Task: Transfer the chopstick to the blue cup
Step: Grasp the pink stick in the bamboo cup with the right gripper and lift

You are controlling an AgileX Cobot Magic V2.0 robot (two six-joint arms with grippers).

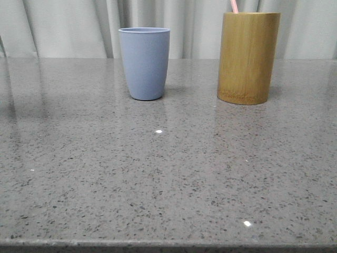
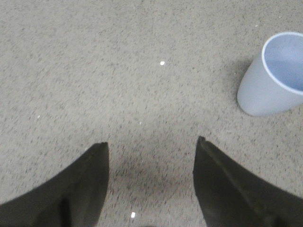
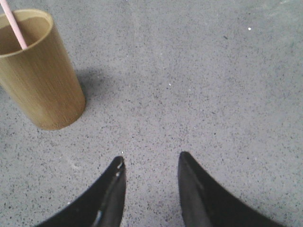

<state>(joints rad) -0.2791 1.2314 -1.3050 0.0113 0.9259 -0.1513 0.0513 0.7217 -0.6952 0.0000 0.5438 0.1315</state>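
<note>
The near part of the grey speckled table (image 1: pixel 168 190) is bare stone with small bright spots of light on it.

The left gripper (image 2: pixel 151 144) hangs over the table with its two black fingers (image 2: pixel 80 184) spread wide, and nothing is between them. The right gripper (image 3: pixel 151 158) hangs over the table too, fingers apart and holding nothing.

Farther back, the blue cup (image 1: pixel 144 63) stands upright, a bit left of the middle. From the left wrist, the blue cup (image 2: pixel 274 75) looks hollow, with nothing inside that can be seen.

To its right, well apart from it, stands the taller bamboo holder (image 1: pixel 247 58). The pink chopstick (image 1: pixel 234 6) sits inside this holder, and its top pokes out over the rim. From the right wrist, the chopstick (image 3: pixel 13 26) leans inside the bamboo holder (image 3: pixel 40 80).

Behind everything hangs a pale curtain (image 1: pixel 63 26).
</note>
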